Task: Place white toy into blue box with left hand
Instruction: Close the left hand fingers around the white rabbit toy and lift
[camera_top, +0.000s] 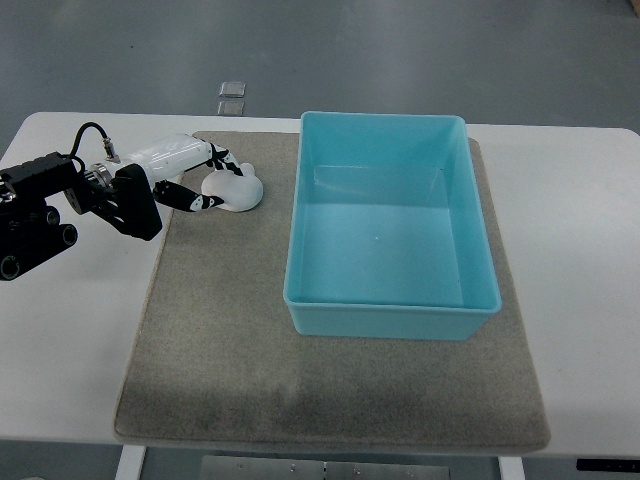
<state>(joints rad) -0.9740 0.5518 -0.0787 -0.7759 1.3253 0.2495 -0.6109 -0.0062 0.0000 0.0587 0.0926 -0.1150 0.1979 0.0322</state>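
Note:
A white toy (237, 190) lies on the grey mat (230, 330), left of the blue box (390, 320). My left hand (210, 178) reaches in from the left edge and its fingers (222, 160) curl around the toy's left side, touching it. The toy rests on the mat. The blue box is open and empty, a short gap to the right of the toy. The right arm does not show.
The mat lies on a white table (580, 300). The left arm's black wrist and forearm (60, 205) sit over the table's left part. Two small square plates (232, 96) lie on the floor beyond the table.

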